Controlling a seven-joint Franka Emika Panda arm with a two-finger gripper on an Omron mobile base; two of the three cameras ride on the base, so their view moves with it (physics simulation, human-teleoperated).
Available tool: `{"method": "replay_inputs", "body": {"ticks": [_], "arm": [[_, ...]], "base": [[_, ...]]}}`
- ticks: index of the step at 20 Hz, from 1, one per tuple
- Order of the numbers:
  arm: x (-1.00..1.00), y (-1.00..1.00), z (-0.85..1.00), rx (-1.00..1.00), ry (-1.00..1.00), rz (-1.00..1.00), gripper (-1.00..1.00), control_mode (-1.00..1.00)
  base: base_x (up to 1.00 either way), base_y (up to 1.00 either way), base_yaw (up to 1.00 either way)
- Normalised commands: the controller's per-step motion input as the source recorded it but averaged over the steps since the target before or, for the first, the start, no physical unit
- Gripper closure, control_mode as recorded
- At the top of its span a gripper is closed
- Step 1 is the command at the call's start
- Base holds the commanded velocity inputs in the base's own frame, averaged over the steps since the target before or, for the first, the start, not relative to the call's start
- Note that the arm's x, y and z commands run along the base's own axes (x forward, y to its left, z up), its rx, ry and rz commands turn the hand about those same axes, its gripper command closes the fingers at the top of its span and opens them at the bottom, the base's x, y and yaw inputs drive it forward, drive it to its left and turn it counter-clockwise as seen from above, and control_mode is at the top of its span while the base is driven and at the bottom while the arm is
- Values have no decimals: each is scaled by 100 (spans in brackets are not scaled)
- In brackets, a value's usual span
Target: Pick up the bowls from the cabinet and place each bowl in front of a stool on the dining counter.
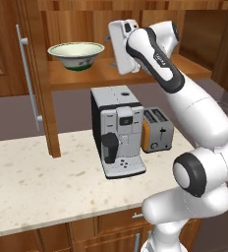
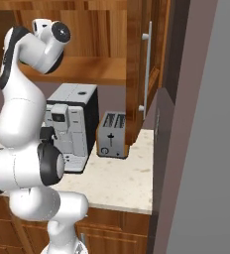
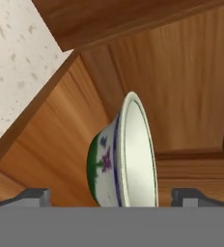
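The end effector [image 3: 111, 195] is wide open, away from the cream-white bowl [image 1: 76, 54], not touching it. The bowl sits on the cabinet [image 1: 42, 88] shelf, above a coffee machine [image 1: 117, 130] and toaster [image 1: 156, 130] on the surface [image 1: 32, 182]. No writing can be read.

We see a cream bowl [image 1: 76, 54] with green base band and purple-blue motifs, brown wood cabinet [image 1: 47, 108], silver-black coffee machine [image 1: 117, 130], orange-sided toaster [image 1: 156, 129].

Your arm [image 1: 155, 54] covers part of the cabinet shelf [image 1: 81, 76] in the left base view, and the cream bowl [image 3: 121, 159] is cut off low in the hand view.
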Motion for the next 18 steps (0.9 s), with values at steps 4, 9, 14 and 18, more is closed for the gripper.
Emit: {"method": "replay_inputs", "body": {"ticks": [4, 9, 14, 18], "arm": [[33, 5, -2, 0, 0, -6, -100, -100], [31, 2, -5, 0, 0, -7, -100, -100], [20, 2, -7, 0, 0, -6, -100, -100], [2, 10, -1, -1, 0, -3, -100, -100]], "base": [[0, 0, 0], [0, 0, 0], [0, 0, 0], [0, 0, 0]]}}
